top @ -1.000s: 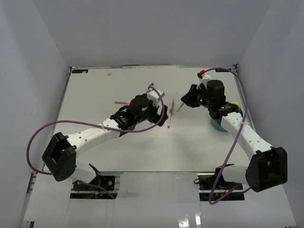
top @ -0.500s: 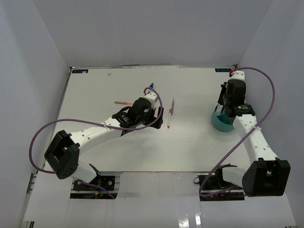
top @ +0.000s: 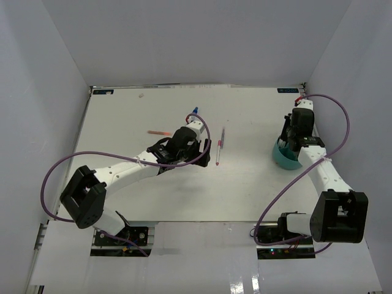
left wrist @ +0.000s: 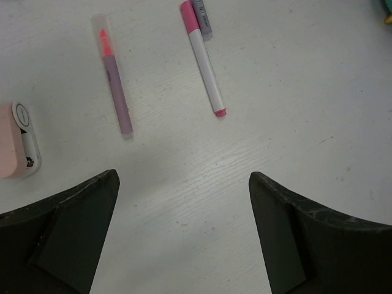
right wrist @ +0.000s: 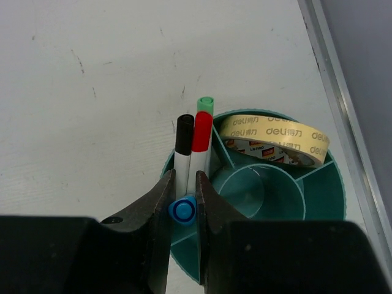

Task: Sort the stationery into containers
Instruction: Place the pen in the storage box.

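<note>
Pen with blue cap clamped end-on by right end effector, at near-left rim of teal bowl. Black-capped pen, red-capped pen and green-capped pen stood upright in bowl's left compartment, just past the blue cap. Tape ring tilted in bowl's far compartment. Left end effector released, jaws spread wide, held over tabletop well left of bowl. Pink-capped pen and grey pen laid touching, closest to bowl. Highlighter laid farther from bowl, pinkish eraser farthest.

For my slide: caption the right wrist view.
Right gripper shut on a blue-capped pen at the teal organiser holding three pens and tape.
</note>
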